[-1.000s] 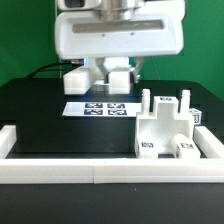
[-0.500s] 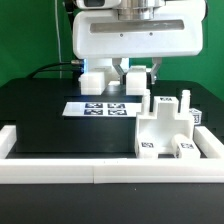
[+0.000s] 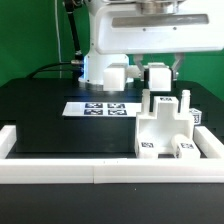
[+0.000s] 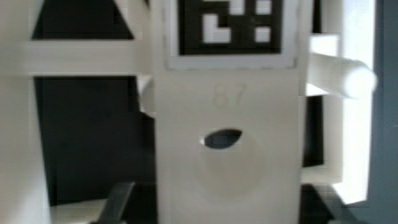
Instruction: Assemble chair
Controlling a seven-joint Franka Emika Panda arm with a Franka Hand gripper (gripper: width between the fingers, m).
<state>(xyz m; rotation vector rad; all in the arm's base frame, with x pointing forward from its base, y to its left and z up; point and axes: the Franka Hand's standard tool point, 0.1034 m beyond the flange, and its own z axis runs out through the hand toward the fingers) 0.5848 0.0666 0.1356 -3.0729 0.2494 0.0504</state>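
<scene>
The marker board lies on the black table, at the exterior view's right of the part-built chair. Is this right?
No. The exterior view shows the marker board on the black table at the exterior view's left of the part-built chair, not its right.

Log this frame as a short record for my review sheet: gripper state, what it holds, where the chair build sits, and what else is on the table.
gripper: shut on a white chair piece
held piece: flat face with a square tag and a small dark hole
chair assembly: partly built, posts up, in the corner of the border rail at the exterior view's right
marker board: flat on the black table, beside the assembly
height of held piece over table: cannot tell
</scene>
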